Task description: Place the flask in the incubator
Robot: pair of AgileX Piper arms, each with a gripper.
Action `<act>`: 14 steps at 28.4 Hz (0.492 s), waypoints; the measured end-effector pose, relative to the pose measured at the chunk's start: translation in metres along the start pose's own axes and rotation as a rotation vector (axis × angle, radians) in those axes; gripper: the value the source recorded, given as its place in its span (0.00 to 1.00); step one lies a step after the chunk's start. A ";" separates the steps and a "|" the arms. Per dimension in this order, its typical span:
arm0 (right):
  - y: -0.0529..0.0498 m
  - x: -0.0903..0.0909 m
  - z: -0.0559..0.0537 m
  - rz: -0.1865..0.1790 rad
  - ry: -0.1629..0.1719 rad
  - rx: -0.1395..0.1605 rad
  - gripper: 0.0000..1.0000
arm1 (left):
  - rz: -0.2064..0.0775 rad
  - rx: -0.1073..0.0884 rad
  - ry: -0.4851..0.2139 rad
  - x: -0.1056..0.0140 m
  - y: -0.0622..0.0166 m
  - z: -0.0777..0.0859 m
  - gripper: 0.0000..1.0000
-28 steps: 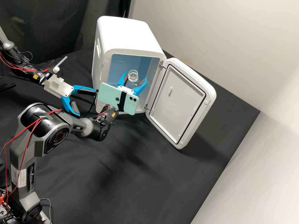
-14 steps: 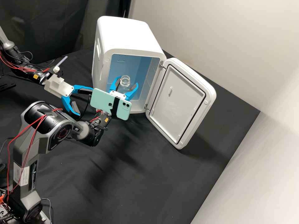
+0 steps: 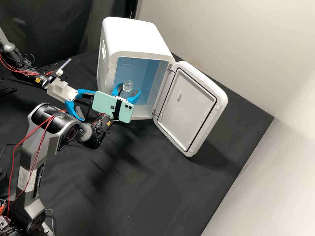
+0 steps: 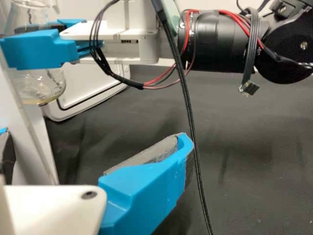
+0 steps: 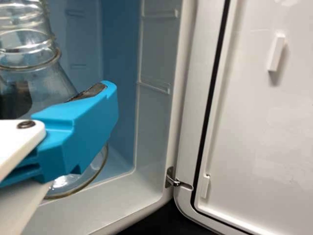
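1. The right gripper, in the upper middle of the high view, is clamped on the flask. One of its blue fingers presses the glass just below the neck.
2. The flask is clear, upright and uncapped. It sits at the mouth of the incubator, with its wide base low over the front lip, partly outside the opening. Whether the base touches the floor cannot be told.
3. A mint-green phone is strapped across the right arm's wrist, just in front of the opening.
4. The left gripper hangs to the left of the incubator. Its two fingers are spread apart with nothing between them. Its wrist view shows one finger over the black bench, and the held flask at the upper left.
5. The incubator's door is swung wide to the right, its lower corner resting on the bench.
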 end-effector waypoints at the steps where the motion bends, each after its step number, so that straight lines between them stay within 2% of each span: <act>1: -0.001 0.004 0.001 0.001 -0.016 0.004 0.00 | -0.005 -0.001 0.004 -0.001 -0.0015 -0.001 1.00; 6: -0.005 0.016 0.005 -0.014 -0.061 0.012 0.00 | -0.025 0.002 0.007 -0.006 -0.0068 -0.003 1.00; 11: -0.009 0.024 0.005 -0.023 -0.067 0.008 0.00 | -0.037 0.014 0.004 -0.013 -0.0092 -0.005 1.00; 14: -0.013 0.026 0.005 -0.032 -0.064 -0.002 0.00 | -0.039 0.000 0.016 -0.016 -0.0104 -0.009 1.00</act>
